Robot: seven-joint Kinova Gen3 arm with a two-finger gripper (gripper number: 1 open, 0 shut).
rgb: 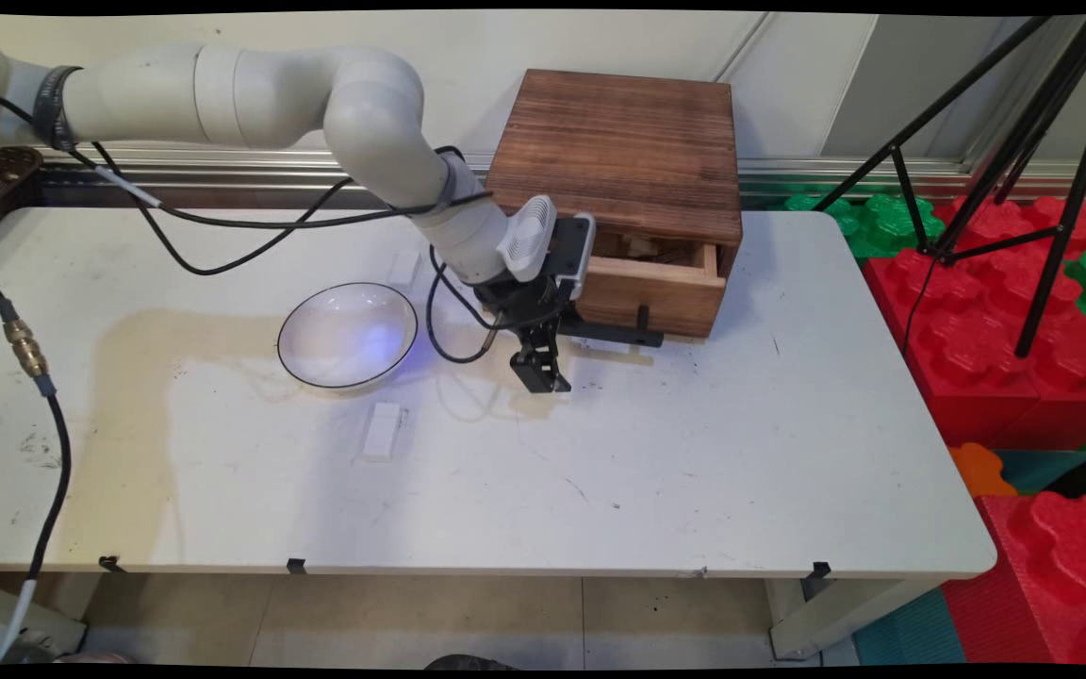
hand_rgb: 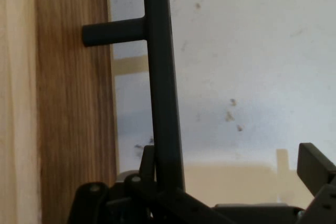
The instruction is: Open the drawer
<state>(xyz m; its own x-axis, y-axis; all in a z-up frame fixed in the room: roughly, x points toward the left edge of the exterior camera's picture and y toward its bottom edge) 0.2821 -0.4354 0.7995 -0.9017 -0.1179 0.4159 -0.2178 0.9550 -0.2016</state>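
A brown wooden box (rgb: 620, 151) stands at the table's back, and its drawer (rgb: 661, 290) is pulled out a little. A black bar handle (rgb: 614, 333) sticks out from the drawer front. My gripper (rgb: 557, 347) is at the handle's left end and is open. In the hand view the handle (hand_rgb: 164, 93) runs up between the fingers, close to the left one, while the right finger (hand_rgb: 315, 165) stands far off it. The drawer front (hand_rgb: 73, 119) fills the left of that view.
A clear bowl (rgb: 347, 335) with a dark rim sits left of the gripper. One small white block (rgb: 381, 431) lies in front of the bowl, another (rgb: 404, 267) behind it. A black tripod (rgb: 1024, 170) and red and green foam blocks (rgb: 1005, 330) stand off the table's right edge.
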